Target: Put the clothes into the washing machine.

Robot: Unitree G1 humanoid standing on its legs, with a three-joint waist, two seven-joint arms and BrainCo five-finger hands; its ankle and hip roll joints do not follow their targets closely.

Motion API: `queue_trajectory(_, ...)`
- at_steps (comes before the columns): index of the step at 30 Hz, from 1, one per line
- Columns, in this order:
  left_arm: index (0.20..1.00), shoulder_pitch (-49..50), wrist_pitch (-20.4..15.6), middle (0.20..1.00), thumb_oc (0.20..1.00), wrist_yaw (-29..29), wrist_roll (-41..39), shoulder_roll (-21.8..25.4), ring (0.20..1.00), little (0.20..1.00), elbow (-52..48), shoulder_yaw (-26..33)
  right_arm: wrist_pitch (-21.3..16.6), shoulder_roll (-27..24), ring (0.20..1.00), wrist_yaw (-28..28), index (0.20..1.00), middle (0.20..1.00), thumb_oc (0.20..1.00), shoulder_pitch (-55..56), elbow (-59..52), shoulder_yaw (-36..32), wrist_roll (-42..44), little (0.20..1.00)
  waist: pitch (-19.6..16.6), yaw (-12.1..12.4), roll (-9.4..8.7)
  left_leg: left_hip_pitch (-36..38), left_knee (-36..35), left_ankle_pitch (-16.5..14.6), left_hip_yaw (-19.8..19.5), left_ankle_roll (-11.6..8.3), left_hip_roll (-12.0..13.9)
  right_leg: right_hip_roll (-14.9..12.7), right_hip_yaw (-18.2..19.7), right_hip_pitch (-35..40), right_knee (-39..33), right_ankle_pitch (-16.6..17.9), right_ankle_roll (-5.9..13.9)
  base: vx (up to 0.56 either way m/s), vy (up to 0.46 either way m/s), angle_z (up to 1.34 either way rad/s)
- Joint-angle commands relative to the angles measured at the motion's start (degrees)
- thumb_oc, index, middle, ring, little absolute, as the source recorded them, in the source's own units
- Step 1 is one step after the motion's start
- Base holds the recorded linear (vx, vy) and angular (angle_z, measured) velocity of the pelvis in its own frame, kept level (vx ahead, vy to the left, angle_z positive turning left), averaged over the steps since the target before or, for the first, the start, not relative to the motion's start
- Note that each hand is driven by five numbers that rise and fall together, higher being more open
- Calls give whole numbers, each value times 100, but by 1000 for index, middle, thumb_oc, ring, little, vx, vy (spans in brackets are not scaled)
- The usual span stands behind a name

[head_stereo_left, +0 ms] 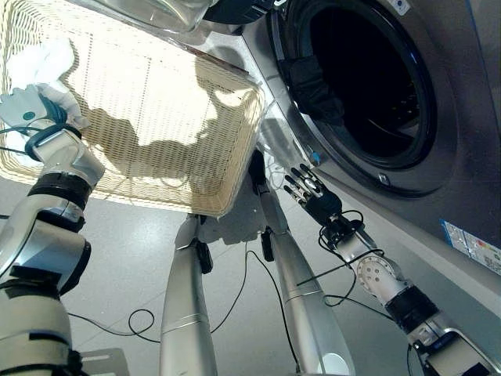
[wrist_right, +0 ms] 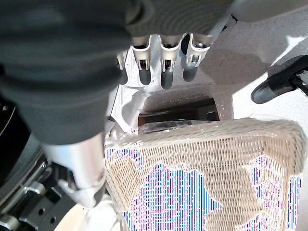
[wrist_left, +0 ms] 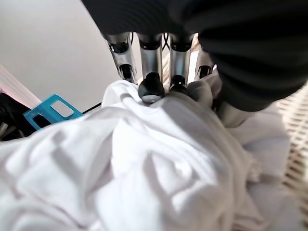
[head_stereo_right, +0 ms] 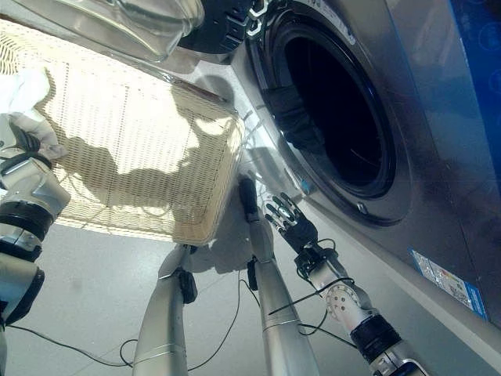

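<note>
A pale floor (head_stereo_left: pixel 133 258) is lying beneath the basket (head_stereo_left: pixel 227 149). Inside the basket, the left hand (wrist_left: pixel 159 82) is curling onto white clothes (wrist_left: pixel 144 168) to lift them. Beside it, the right hand (head_stereo_left: pixel 313 194) is hanging with fingers relaxed, waiting below the washing machine (head_stereo_left: pixel 438 117).

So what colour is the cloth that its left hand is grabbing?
White cloth, clearest in the left wrist view, under the left hand.

Washing machine (head_stereo_right: pixel 438 180): grey front, takes up the right side, round door opening dark inside.
Dark garment (head_stereo_right: pixel 291 117): hangs over the lower left rim of the opening, partly inside the drum.
Wicker basket (head_stereo_right: pixel 200 211): pale woven, left of the machine, its near corner just beside the machine's front.
White cloth (head_stereo_right: pixel 19 90): at the basket's far left edge, above the left arm.
Right hand (head_stereo_right: pixel 288 217): fingers spread and straight, below the door opening, near the basket's corner, holding nothing.
Floor (head_stereo_right: pixel 86 290): light grey, under the basket.
</note>
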Motion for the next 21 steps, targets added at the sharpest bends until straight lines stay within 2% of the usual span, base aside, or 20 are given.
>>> queue_trajectory(1,200,822,-767,200,200,361,-948,-44,200,200,-390,340,-185,91,1000,-18,1000,1000,1000,270,-683,-182,-23,1000,90,207,-95,642,-1422,894,105,211,-378,-51,-401,447,218,-410,365,-41,-99,7)
queue_trajectory(4,200,1441,-1722,200,200,738,-1771,-486,200,200,-1321,777,-259,228,1000,-155,1000,1000,1000,400,-911,-288,-448,1000,90,383,43,926,-1747,1076,-1,213,-374,-64,-503,728,233,-494,343,-43,-98,13)
queue_trajectory(5,200,1521,-1829,200,200,761,-1807,-564,200,200,-1443,846,-266,259,1000,-196,1000,1000,1000,404,-934,-304,-509,1000,90,409,60,964,-1783,1094,-12,210,-375,-73,-523,767,231,-506,340,-46,-91,16)
queue_trajectory(6,200,1700,-2122,200,200,731,-1884,-708,200,200,-1672,999,-305,317,1000,-257,1000,1000,1000,428,-986,-336,-665,1000,90,465,97,1036,-1842,1132,-38,205,-378,-88,-564,843,237,-531,334,-27,-59,15)
queue_trajectory(7,200,1727,-2171,200,200,747,-1896,-721,200,200,-1697,1020,-310,319,1000,-262,1000,1000,1000,435,-993,-334,-678,1000,90,466,103,1048,-1850,1137,-43,204,-379,-89,-570,855,237,-534,333,-35,-80,15)
queue_trajectory(8,200,1891,-2508,200,200,731,-2031,-837,200,200,-1863,1133,-330,365,1000,-317,1000,1000,1000,443,-1035,-356,-767,1000,90,511,135,1115,-1913,1173,-61,198,-381,-97,-607,917,241,-547,326,-31,-63,9)
queue_trajectory(12,200,2623,-3373,200,200,543,-2213,-1391,200,200,-2871,1461,-383,598,1000,-568,1000,1000,1000,511,-1197,-421,-1144,1000,90,679,258,1430,-2163,1302,-118,194,-404,-133,-748,1243,259,-622,303,-49,-97,7)
queue_trajectory(15,200,2916,-3666,200,200,368,-2289,-1630,200,200,-3397,1533,-426,652,1000,-647,1000,1000,1000,523,-1246,-436,-1324,1000,90,750,313,1581,-2249,1337,-155,200,-424,-152,-802,1400,257,-651,297,-40,-80,7)
queue_trajectory(17,200,3149,-3963,200,200,52,-2500,-1753,200,200,-3795,1567,-419,681,1000,-655,1000,1000,1000,524,-1269,-466,-1495,1000,90,805,366,1685,-2237,1321,-192,214,-446,-189,-854,1505,283,-681,298,-31,-66,10)
queue_trajectory(21,200,3554,-4252,200,200,-677,-2775,-2070,200,200,-4686,1510,-261,716,1000,-678,1000,1000,1000,455,-1300,-463,-2104,1000,90,923,458,1857,-2140,1242,-298,275,-522,-258,-936,1706,347,-746,294,-31,-83,5)
